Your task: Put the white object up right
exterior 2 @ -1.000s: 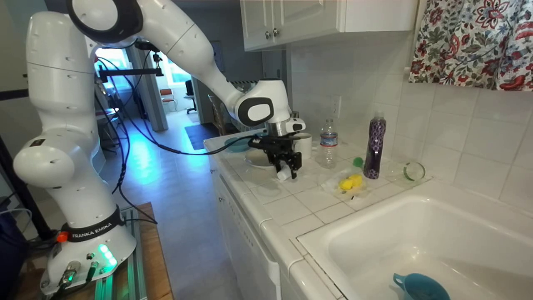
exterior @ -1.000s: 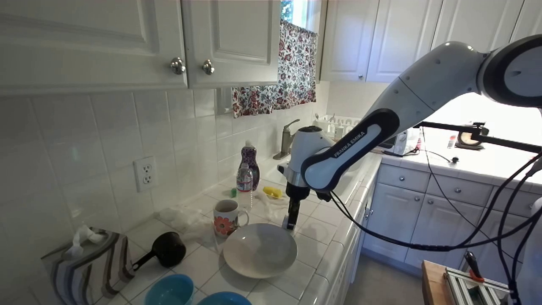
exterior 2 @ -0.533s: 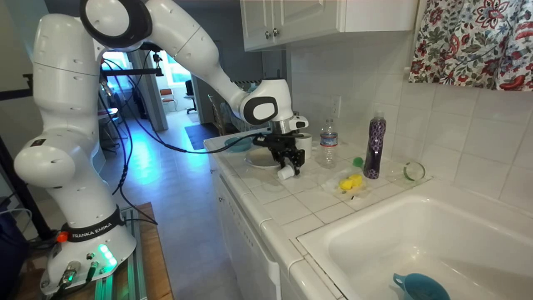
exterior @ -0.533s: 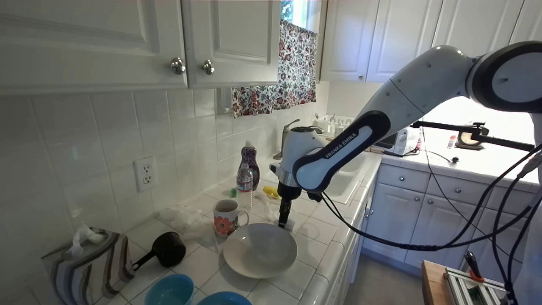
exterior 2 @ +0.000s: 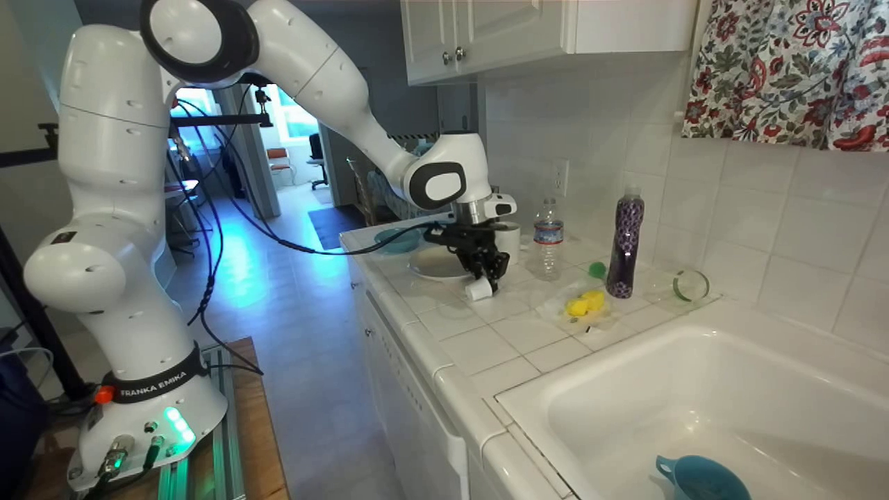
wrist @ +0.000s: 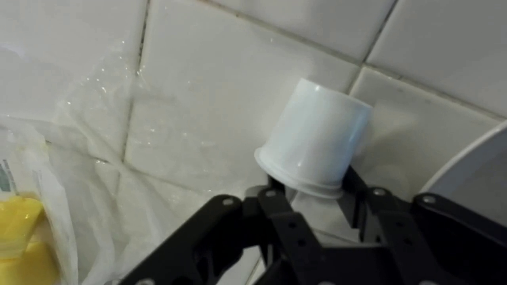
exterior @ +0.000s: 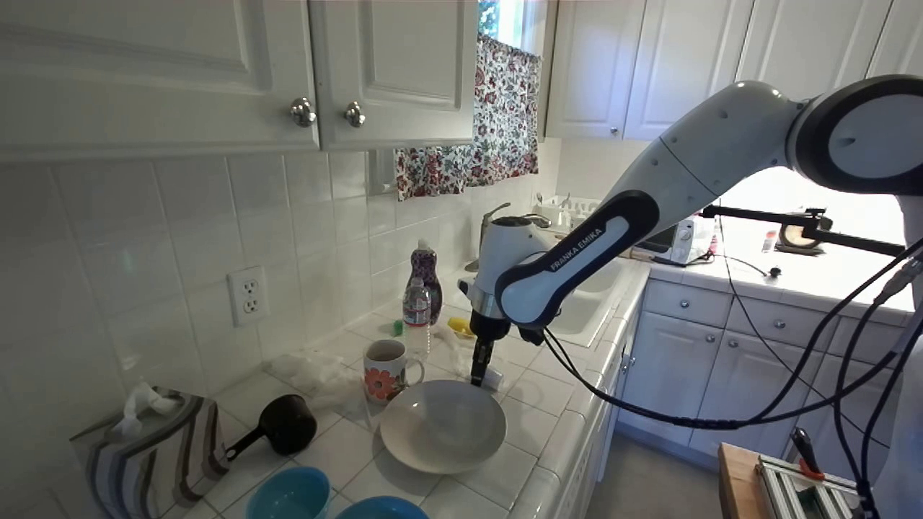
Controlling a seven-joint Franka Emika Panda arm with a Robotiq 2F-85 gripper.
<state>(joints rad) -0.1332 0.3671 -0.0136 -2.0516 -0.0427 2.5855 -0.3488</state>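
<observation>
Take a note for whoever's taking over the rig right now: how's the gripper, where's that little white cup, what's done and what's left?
Gripper: down at the wider end of the white cup, jaws apart; I can't tell whether they clamp it.
Cup: tipped over, close to the plate; contact with the counter is unclear.
Done: gripper is at the cup; uprighting isn't.
Left: probably secure the grip if needed, turn the cup upright, then release.
</observation>
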